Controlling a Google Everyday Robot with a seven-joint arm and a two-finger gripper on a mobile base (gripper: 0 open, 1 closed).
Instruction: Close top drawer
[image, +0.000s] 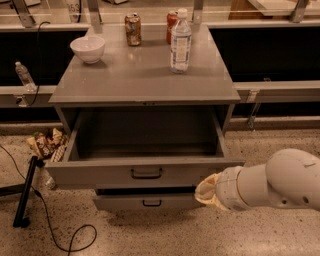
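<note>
I see the top drawer (95, 175) pulled well out of the grey table (140, 80), its black handle (146, 173) facing the camera, above a narrower lower drawer (120, 201). The end effector (206, 190) sits at the lower right corner of the top drawer's front. It is closed, but I cannot tell whether it touches the panel or whether it holds anything.

No text was legible; labels on the soda can (132, 29) and water bottle (180, 42) were unreadable. The gripper (206, 190) sat at the right end of the top drawer (100, 174) front.
</note>
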